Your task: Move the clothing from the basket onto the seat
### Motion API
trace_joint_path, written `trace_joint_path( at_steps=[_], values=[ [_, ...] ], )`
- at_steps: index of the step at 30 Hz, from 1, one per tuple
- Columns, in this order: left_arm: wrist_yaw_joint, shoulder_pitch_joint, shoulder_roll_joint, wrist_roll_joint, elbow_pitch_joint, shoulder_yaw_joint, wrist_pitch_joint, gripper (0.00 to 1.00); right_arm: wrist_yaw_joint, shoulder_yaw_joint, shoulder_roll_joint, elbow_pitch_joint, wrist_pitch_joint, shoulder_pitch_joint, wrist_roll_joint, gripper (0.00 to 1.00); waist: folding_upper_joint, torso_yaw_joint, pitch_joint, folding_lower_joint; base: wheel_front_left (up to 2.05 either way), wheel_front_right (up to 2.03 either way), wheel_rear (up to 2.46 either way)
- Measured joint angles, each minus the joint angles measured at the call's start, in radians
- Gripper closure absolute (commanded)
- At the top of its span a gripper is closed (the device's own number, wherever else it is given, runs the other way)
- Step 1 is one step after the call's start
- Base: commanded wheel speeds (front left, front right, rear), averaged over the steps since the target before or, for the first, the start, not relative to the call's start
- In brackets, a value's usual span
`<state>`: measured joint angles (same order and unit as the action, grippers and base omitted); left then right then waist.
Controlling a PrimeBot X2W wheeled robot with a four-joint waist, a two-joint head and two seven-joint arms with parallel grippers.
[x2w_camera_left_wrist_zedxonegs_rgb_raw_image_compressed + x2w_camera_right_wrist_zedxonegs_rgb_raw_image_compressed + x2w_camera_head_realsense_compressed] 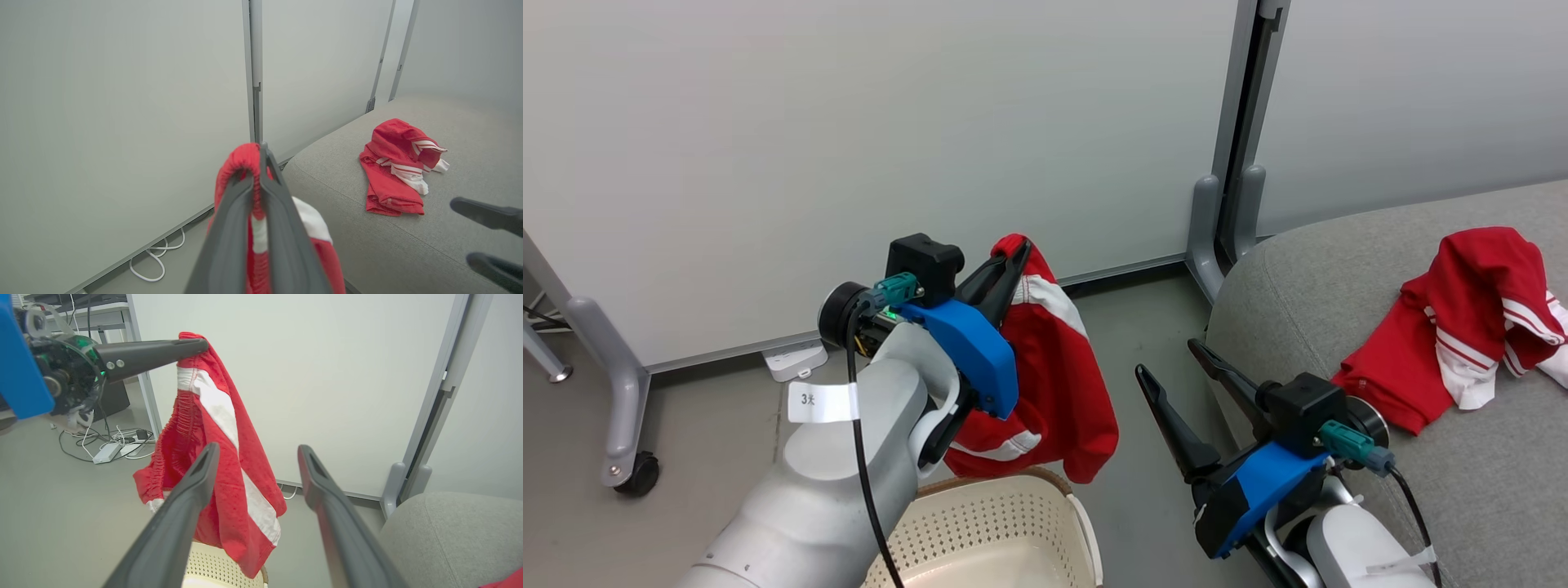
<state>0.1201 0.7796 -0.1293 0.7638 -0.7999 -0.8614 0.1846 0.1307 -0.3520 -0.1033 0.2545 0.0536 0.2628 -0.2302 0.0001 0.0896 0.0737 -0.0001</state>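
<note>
left gripper [1018, 247] aloft with garment [1058, 384]

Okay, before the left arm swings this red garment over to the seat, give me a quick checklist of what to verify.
1. Grip: left end effector shut on the hanging garment: ok.
2. Hem clear of the basket rim: cannot tell.
3. Spare arm: right end effector open and empty: ok.
4. Path to the seat free: not ok, the right end effector seems to stand between.
5. Bare cushion beside the other garment: ok.
</note>
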Motion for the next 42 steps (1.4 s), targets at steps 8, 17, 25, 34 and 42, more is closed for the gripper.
trace_joint_path(
  at_steps=[8,17,25,34,42],
  values=[
    [-0.017,-0.017,-0.011,0.007,0.049,-0.005,-0.025,1.0,0.0,-0.008,-0.002,0.004,-0.005,0.0,-0.01,0.0,0.0,0.004,-0.006,0.0001,0.0,0.0,0.0],
    [-0.026,-0.018,-0.003,0.009,0.106,-0.024,-0.04,1.0,0.0,-0.1,-0.016,0.083,-0.035,0.083,-0.061,0.0,0.0,-0.009,-0.036,0.0001,0.0,0.0,0.0],
    [-0.026,-0.019,0.011,0.002,0.157,-0.052,-0.049,1.0,0.0,-0.177,-0.012,0.255,-0.004,0.202,-0.137,0.0,0.0,-0.034,-0.059,0.0001,0.0,0.0,0.0],
    [-0.026,-0.023,0.016,0.002,0.198,-0.067,-0.06,1.0,0.0,-0.272,0.012,0.426,0.046,0.308,-0.209,0.86,0.0,-0.045,-0.065,0.0002,0.0,0.0,0.0],
    [-0.03,-0.028,0.007,0.007,0.215,-0.068,-0.061,1.0,0.0,-0.329,0.024,0.516,0.095,0.354,-0.253,1.0,0.0,-0.045,-0.066,0.0002,0.0,0.0,0.0]
  ],
)
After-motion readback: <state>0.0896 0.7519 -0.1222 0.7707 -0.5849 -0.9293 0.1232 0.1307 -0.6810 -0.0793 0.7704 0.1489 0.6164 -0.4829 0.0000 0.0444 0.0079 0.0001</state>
